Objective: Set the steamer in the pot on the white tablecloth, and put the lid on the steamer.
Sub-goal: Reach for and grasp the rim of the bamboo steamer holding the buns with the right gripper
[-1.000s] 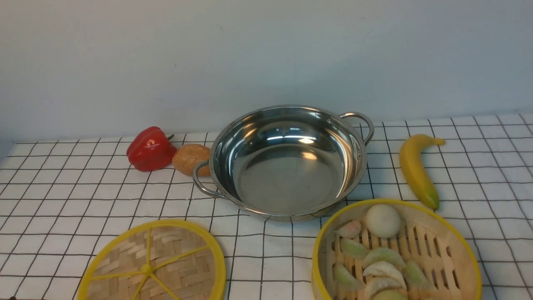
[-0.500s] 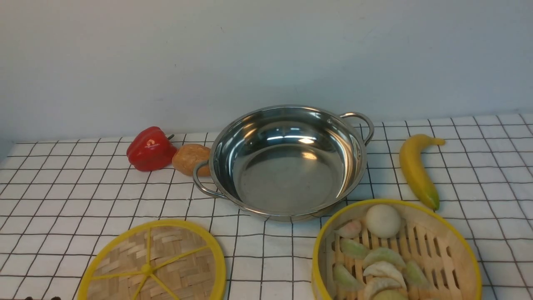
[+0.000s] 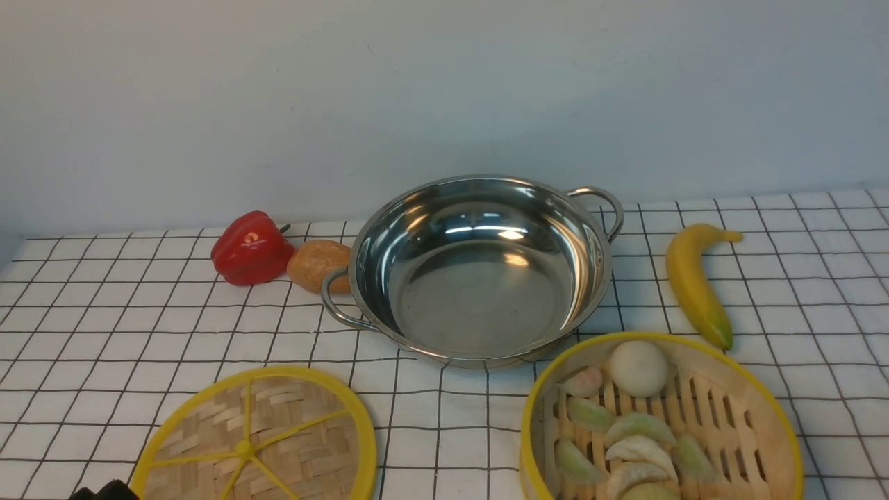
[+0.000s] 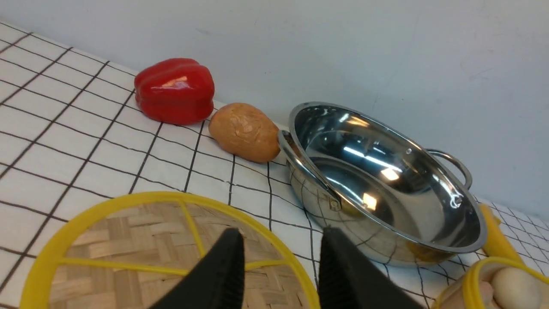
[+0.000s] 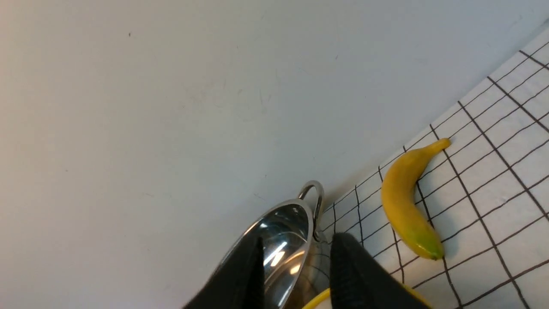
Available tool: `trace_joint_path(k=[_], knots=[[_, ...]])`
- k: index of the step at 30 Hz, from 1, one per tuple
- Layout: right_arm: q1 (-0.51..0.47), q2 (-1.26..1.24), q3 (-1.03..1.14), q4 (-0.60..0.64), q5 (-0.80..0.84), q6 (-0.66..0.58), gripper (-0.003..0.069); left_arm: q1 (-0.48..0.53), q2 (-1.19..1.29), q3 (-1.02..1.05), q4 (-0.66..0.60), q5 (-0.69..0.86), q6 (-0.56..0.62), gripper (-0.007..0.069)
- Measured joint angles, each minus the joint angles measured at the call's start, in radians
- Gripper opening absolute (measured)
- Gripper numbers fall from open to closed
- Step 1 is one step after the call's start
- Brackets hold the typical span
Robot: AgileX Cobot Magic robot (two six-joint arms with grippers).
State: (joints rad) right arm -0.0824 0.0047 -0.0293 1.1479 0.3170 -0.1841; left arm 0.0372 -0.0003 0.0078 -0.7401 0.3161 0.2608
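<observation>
The shiny pot [image 3: 479, 278] sits empty at the middle back of the white tablecloth [image 3: 139, 312]. The steamer [image 3: 653, 336], holding dumplings and a bun, stands at the front right, close to the pot. The lid [image 3: 253, 437] lies flat at the front left. My left gripper [image 4: 281, 240] is open and empty, hovering over the lid's [image 4: 128, 249] near edge; its dark tip just shows at the bottom of the front view [image 3: 104, 492]. My right gripper [image 5: 296, 249] is open and empty, above the steamer's rim [image 5: 317, 298], facing the pot [image 5: 279, 240].
A red pepper [image 3: 250, 248] and a brown potato [image 3: 316, 264] lie left of the pot, the potato against its handle. A banana [image 3: 694, 285] lies right of the pot, behind the steamer. A pale wall rises just behind the cloth.
The left gripper's dark tip has crept rightward and upward into the bottom left corner of the front view. The pot, steamer and lid have not moved.
</observation>
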Motion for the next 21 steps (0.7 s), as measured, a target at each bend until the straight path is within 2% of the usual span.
trace_joint_path(k=[6,13,21], knots=[[0.0,0.0,0.0,0.029,0.023,0.001,0.024,0.0,0.0,0.0,-0.019,-0.033,-0.004,0.0243],[0.0,0.0,0.0,0.141,0.042,0.002,0.024,0.0,0.0,0.0,-0.221,-0.108,-0.051,0.0243],[0.0,0.0,0.0,0.199,0.053,0.003,0.024,0.0,0.0,0.0,-0.251,-0.161,-0.052,0.0243]])
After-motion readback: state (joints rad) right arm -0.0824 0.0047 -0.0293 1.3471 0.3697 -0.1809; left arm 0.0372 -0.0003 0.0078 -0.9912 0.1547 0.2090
